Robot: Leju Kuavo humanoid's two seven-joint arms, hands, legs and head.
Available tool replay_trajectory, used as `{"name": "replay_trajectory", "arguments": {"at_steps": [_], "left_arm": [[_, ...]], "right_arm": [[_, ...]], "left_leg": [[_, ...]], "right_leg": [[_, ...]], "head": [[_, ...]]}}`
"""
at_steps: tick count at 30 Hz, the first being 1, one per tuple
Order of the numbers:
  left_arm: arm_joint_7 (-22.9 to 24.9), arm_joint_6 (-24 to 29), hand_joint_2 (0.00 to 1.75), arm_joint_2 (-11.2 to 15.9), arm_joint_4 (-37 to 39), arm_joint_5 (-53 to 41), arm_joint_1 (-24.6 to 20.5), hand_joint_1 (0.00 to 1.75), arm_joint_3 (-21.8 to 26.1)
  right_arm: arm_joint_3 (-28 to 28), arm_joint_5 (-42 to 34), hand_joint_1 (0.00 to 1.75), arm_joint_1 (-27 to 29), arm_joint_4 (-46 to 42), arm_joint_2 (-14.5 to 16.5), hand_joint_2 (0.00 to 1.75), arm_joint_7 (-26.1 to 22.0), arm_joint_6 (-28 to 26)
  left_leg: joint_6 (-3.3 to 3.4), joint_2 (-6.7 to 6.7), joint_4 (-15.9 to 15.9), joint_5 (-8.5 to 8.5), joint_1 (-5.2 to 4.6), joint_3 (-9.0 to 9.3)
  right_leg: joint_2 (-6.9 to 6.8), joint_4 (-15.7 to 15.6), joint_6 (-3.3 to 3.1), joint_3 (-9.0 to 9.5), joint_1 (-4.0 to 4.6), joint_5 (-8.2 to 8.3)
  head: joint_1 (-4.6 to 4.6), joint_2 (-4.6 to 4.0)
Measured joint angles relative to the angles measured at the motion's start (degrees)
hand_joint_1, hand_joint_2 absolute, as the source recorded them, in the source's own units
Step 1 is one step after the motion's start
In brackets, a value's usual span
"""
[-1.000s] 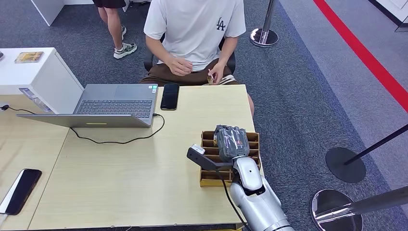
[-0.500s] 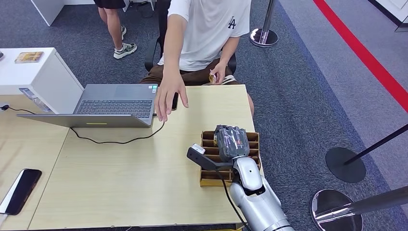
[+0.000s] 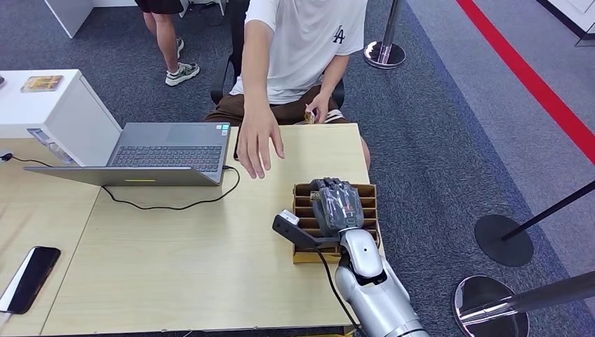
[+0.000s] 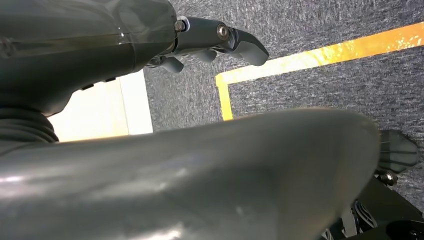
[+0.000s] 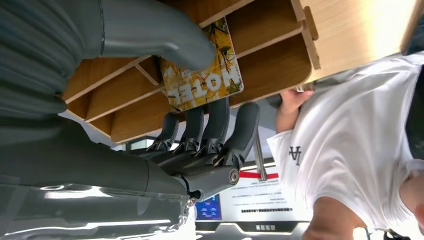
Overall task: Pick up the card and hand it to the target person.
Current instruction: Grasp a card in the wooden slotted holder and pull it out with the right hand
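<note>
While the person's hand (image 3: 258, 144) is reaching over the table (image 3: 175, 267), the right hand (image 3: 337, 204) is pinching the card (image 5: 202, 80) between thumb and fingers, the card sitting in the wooden rack (image 3: 303, 191); lifting and handing over are remaining.

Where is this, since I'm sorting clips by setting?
Probably a hotel-style reception desk mock-up: wooden card rack, hotel card, stanchion posts on grey carpet.
</note>
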Motion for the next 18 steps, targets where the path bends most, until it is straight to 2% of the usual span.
{"name": "replay_trajectory", "arguments": {"at_steps": [7, 18], "left_arm": [[0.00, 0.00, 0.00, 0.00, 0.00, -0.30, 0.00, 0.00, 0.54], [0.00, 0.00, 0.00, 0.00, 0.00, -0.35, 0.00, 0.00, 0.90]], "right_arm": [[0.00, 0.00, 0.75, -0.09, -0.02, 0.01, 1.75, -0.13, 0.00], [0.00, 0.00, 0.96, -0.09, -0.01, 0.18, 1.75, -0.15, 0.19]], "left_leg": [[0.00, 0.00, 0.00, 0.00, 0.00, 0.03], [0.00, 0.00, 0.01, 0.01, 0.00, 0.03]], "right_leg": [[0.00, 0.00, 0.00, 0.03, 0.00, 0.01], [0.00, 0.00, 0.00, 0.04, 0.00, 0.02]], "head": [[0.01, 0.00], [0.00, 0.00]]}}
